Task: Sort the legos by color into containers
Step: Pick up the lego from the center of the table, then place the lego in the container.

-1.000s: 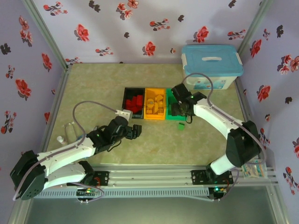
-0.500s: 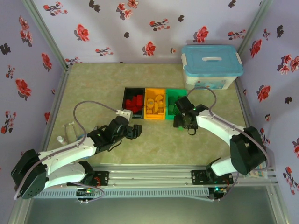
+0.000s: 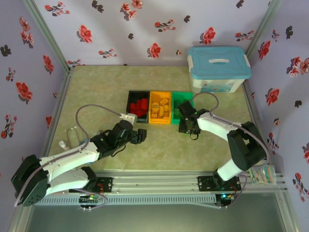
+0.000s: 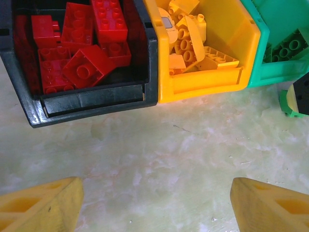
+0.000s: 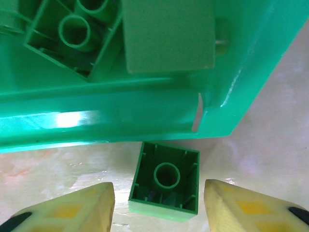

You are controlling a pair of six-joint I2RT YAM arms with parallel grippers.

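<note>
Right wrist view: my right tool [image 5: 158, 200], released, straddles the upturned green lego [image 5: 166, 179] lying just outside the green container's [image 5: 120, 108] wall.

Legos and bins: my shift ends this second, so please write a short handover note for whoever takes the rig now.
The left hand is open and empty, hovering over bare table in front of the black bin and orange bin.
The right hand is open and low, with a finger on either side of the loose green lego, not touching it.
Done: red legos are in the black bin, yellow legos in the orange bin, and the other green legos in the green bin.
Left: the loose green lego lies underside up just in front of the green bin. Grip it and drop it in.
</note>
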